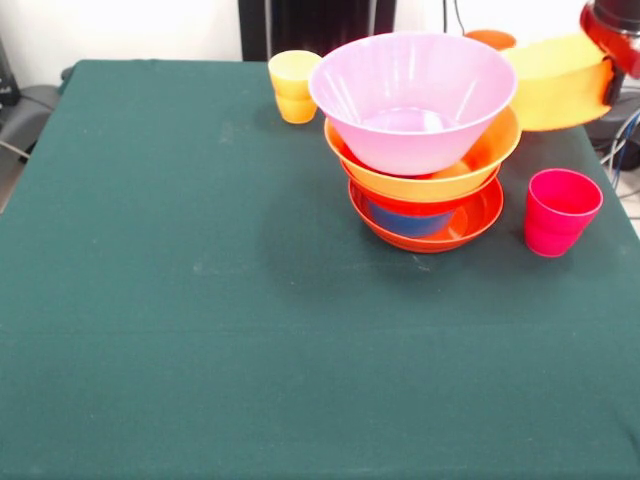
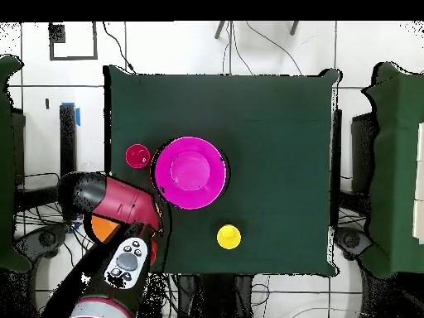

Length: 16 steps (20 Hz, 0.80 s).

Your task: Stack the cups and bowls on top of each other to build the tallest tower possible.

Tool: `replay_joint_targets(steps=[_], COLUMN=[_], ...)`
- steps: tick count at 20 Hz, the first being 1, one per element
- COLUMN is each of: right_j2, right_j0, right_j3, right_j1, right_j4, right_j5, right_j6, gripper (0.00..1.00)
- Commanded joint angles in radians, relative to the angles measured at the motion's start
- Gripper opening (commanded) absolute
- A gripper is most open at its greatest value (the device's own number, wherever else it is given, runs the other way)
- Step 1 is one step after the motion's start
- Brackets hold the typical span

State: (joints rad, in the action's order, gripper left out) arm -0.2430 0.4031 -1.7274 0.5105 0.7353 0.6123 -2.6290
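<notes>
The tower stands right of centre on the table. From the bottom it is a shallow red-orange bowl, a blue bowl, a red bowl, an orange bowl and a big pink bowl on top. A yellow cup stands just behind it, to the left. A red-pink cup stands to its right. My gripper holds a large orange-yellow bowl tilted in the air beyond the table's far right corner. An orange rim shows behind the pink bowl.
The green table stretches wide to the left and front of the tower. In the overhead view the red arm covers the gripper, and an orange patch shows beneath it. Cables hang off the table's right side.
</notes>
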Motion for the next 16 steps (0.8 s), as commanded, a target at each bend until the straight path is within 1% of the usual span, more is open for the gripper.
replay_joint_targets(steps=[1, 4, 8, 15, 16], right_j2=[0.012, 0.0, 0.019, 0.013, 0.017], right_j0=[0.024, 0.036, 0.033, 0.064, 0.059], right_j3=[0.049, 0.06, 0.043, 0.058, 0.046], right_j1=[0.073, 0.087, 0.107, 0.119, 0.12], right_j4=[-0.052, -0.049, -0.01, -0.007, -0.003], right_j5=[0.207, 0.236, 0.249, 0.274, 0.266], right_j6=[-0.276, -0.291, -0.297, -0.35, -0.339], gripper=[0.0, 0.0, 0.0, 0.0, 0.0])
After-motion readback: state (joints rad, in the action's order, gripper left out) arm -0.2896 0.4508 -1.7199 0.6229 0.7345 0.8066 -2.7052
